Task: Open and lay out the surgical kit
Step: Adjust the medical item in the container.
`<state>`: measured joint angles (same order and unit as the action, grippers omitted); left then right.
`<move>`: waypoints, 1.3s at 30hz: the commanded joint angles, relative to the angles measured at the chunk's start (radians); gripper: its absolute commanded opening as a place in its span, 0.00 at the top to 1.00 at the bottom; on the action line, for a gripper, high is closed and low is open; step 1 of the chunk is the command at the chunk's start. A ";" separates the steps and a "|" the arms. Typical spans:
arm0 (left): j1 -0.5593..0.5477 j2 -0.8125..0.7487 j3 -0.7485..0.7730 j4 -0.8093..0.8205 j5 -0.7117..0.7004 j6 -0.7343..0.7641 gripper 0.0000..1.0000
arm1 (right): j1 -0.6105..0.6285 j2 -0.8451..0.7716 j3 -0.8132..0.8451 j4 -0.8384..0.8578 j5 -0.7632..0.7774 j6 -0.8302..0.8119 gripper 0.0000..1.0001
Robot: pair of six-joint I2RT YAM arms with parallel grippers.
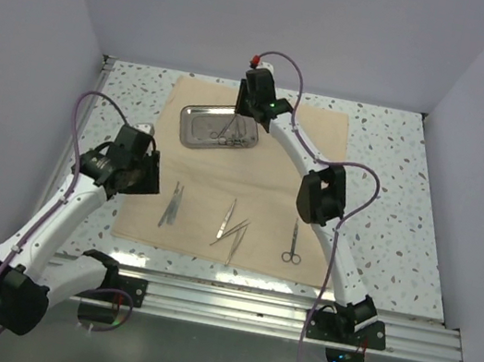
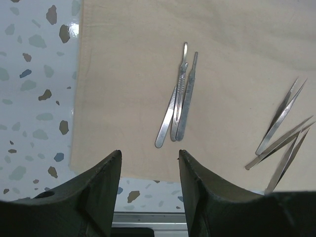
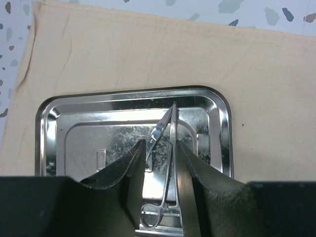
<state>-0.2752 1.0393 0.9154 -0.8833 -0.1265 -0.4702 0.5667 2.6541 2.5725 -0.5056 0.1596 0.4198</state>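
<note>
Speckled table (image 1: 386, 216) under a spread tan cloth (image 1: 326, 132), with the steel tray (image 1: 196, 131) at the cloth's far side. Left gripper (image 2: 149, 163) hangs half open and empty over the cloth's left edge; right gripper (image 3: 160, 148) — jaws slightly parted — straddles ring-handled forceps (image 3: 159, 129) in the tray. Tweezers (image 2: 281, 123) lie on the cloth.

text: none legible | steel tray (image 3: 89, 143): no marking readable | cloth wrap (image 3: 123, 54): no print readable
</note>
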 commanded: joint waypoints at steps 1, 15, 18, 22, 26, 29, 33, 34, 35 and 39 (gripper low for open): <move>0.001 -0.047 -0.012 -0.048 0.011 -0.030 0.46 | 0.004 0.056 0.070 0.047 -0.005 -0.033 0.66; 0.001 -0.070 0.007 -0.075 0.005 -0.064 0.46 | 0.067 0.132 0.100 -0.060 0.066 -0.161 0.66; 0.001 -0.074 0.000 -0.074 0.004 -0.073 0.46 | 0.068 0.124 0.071 -0.088 0.101 -0.180 0.66; 0.001 -0.088 -0.003 -0.083 -0.005 -0.084 0.46 | 0.067 0.124 0.057 -0.142 0.138 -0.205 0.67; 0.001 -0.105 -0.006 -0.089 -0.015 -0.094 0.46 | 0.052 0.125 0.040 -0.211 0.158 -0.217 0.70; 0.001 -0.108 -0.010 -0.094 -0.018 -0.100 0.46 | 0.033 0.139 0.032 -0.267 0.136 -0.213 0.75; 0.001 -0.104 -0.015 -0.085 -0.016 -0.107 0.46 | 0.016 0.133 0.006 -0.286 0.120 -0.211 0.79; 0.001 -0.099 -0.015 -0.082 -0.016 -0.108 0.46 | 0.016 0.133 0.002 -0.293 0.120 -0.211 0.80; 0.001 -0.096 -0.013 -0.079 -0.015 -0.110 0.46 | 0.007 0.133 -0.001 -0.301 0.121 -0.208 0.80; 0.001 -0.085 -0.006 -0.077 -0.018 -0.113 0.46 | -0.025 0.110 -0.089 -0.320 0.100 -0.199 0.87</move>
<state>-0.2752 0.9512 0.9031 -0.9657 -0.1345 -0.5621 0.5774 2.7506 2.5855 -0.6064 0.2642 0.2394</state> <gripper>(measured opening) 0.539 0.151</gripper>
